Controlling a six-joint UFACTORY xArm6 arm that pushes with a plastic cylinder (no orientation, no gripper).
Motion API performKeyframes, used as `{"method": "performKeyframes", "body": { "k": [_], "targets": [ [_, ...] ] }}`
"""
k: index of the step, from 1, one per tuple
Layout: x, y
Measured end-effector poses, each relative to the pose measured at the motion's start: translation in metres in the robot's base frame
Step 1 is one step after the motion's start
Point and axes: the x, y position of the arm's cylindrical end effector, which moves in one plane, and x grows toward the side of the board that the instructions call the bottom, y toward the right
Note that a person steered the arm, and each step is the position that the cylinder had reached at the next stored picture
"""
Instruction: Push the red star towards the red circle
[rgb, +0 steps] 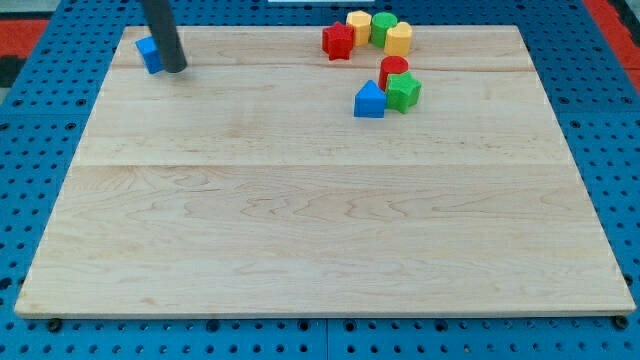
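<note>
The red star (338, 41) lies near the view's top, right of centre. The red circle (393, 69) sits a short way to its lower right, touching a green star-like block (404, 92) and close to a blue triangle-like block (369, 101). My tip (175, 68) is far off at the view's top left, touching the right side of a blue block (150, 54). The tip is well apart from the red star.
A yellow block (358, 24), a green block (383, 27) and a yellow cylinder-like block (398, 39) cluster just right of the red star at the top edge. The wooden board (320, 220) lies on a blue perforated base.
</note>
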Motion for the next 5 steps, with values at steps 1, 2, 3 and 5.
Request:
{"method": "performKeyframes", "body": {
  "k": [1,2,3,5],
  "targets": [
    [-0.010,0.029],
    [-0.029,0.050],
    [-0.052,0.061],
    [-0.080,0.086]
  ]
}}
